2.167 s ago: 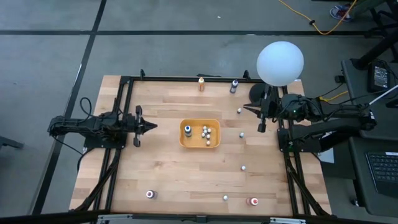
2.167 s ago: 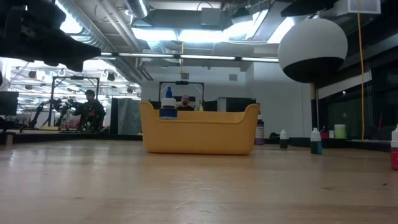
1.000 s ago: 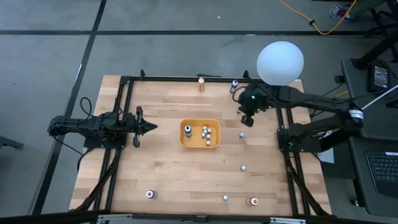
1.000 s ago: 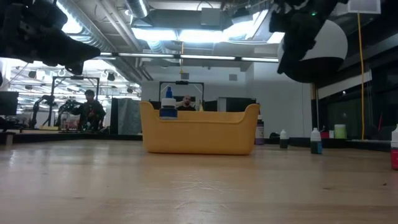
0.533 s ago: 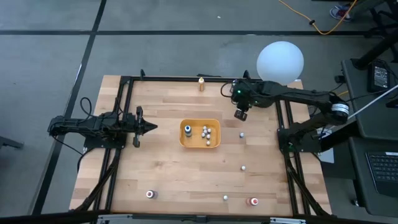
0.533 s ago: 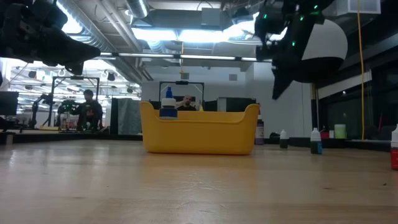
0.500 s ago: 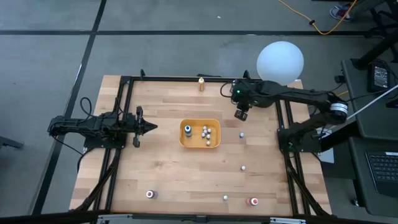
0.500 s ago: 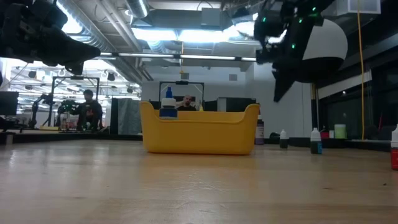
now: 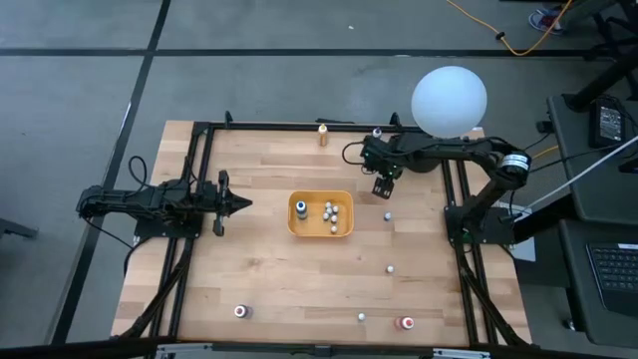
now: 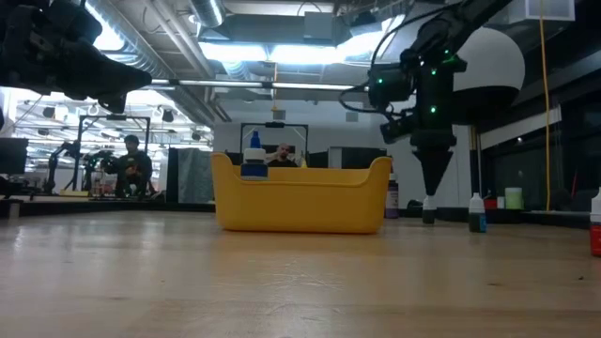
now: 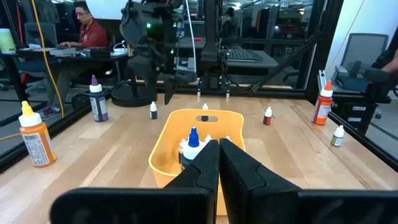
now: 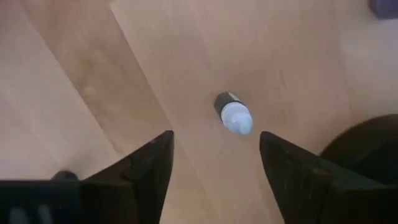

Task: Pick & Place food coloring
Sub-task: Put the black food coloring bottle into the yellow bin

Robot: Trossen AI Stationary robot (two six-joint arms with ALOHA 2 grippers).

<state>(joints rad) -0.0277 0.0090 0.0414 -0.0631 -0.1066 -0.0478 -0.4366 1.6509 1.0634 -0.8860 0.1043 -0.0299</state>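
The food coloring bottles are tiny and stand about the wooden table; several more stand in the orange-yellow tray [image 9: 320, 213]. My right gripper [image 12: 216, 135] is open and points down over one white-capped bottle [image 12: 233, 116], which stands upright on its base on the table, right of the tray's far corner. In the low view the gripper [image 10: 435, 188] hangs just above this bottle [image 10: 428, 208], apart from it. My left gripper [image 9: 242, 202] waits shut, left of the tray.
A white globe lamp [image 9: 450, 100] stands at the far right corner. An orange bottle [image 9: 322, 134] and a dark one [image 9: 377, 132] stand at the far edge. Loose bottles [image 9: 387, 215] [image 9: 391, 268] stand right of the tray, others [image 9: 240, 311] [image 9: 406, 323] near the front edge.
My right gripper has swung from the table's right side toward the left, come down, and tipped until its fingers point straight down over the small bottle right of the tray. The bottles and the tray have stayed where they were.
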